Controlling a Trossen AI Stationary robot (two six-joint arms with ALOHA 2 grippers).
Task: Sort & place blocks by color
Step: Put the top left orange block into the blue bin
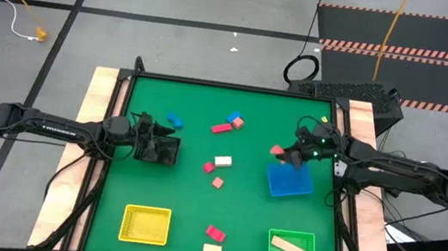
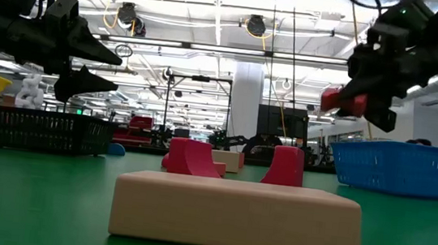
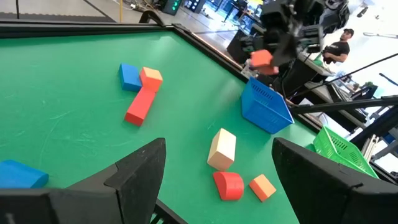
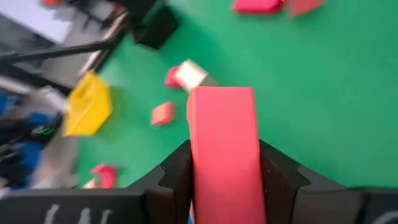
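High: right tool (image 1: 288, 156) clamps red block (image 1: 276, 151) beside blue tray (image 1: 289, 182); green tray (image 1: 291, 248) holds cream bar (image 1: 288, 248); most blocks loose on desk (image 1: 181, 189)
Left wrist: left tool (image 3: 217, 168) apart, empty

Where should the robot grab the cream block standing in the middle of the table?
Probably across the two long sides of the cream block, coming straight down from above. It lies flat on the green mat with clear space around it; the red block sits just off one corner, so fingers should close on the sides away from it. The open left end effector is nearest.
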